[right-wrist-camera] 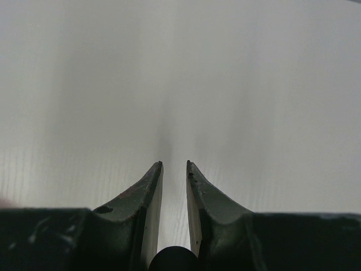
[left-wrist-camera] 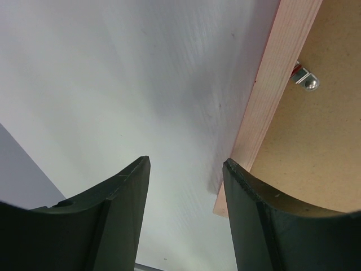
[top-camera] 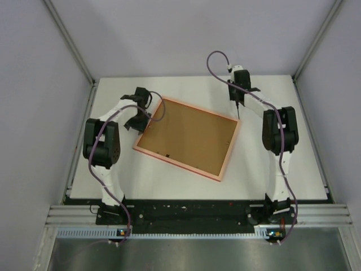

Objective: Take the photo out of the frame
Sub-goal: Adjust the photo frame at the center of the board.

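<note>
The frame lies face down and skewed on the white table, its pale pinkish rim around a brown backing board. The photo is hidden. My left gripper sits at the frame's left corner. In the left wrist view it is open, its right finger over the rim's corner and bare table between the jaws. My right gripper hangs just beyond the frame's far right corner. In the right wrist view it is open only by a narrow slit, with a thin black rod in it.
A small metal clip sits on the backing board by the rim. Grey walls enclose the table on three sides. A black strip and metal rails run along the near edge.
</note>
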Robot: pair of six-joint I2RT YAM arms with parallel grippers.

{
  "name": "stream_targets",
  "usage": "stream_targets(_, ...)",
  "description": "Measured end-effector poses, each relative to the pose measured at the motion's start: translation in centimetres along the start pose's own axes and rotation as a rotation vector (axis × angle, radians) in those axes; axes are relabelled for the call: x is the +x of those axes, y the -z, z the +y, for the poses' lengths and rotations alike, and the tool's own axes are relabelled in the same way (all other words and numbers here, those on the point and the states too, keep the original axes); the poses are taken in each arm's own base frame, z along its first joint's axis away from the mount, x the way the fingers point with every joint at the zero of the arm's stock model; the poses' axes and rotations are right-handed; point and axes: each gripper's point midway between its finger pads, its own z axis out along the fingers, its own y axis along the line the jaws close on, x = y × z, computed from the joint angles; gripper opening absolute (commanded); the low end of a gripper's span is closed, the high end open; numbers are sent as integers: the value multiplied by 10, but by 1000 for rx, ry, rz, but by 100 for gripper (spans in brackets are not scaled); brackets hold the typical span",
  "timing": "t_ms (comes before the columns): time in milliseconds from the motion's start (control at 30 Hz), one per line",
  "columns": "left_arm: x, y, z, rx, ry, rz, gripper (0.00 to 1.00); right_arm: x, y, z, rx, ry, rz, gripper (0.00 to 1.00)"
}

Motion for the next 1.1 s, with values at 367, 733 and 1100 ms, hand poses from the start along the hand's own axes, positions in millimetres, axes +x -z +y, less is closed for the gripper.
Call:
stream_targets(367,-17,-9,-2,10,0,18,58,23,37,11,-58,-4,52,0)
stream_targets(733,-45,-15,-4,11,11,17,59,49,72,22,-113,-22,102,0)
stream_targets(1100,-111,-27,-10,23,41,-100,62,65,99,28,-121,-82,142,0)
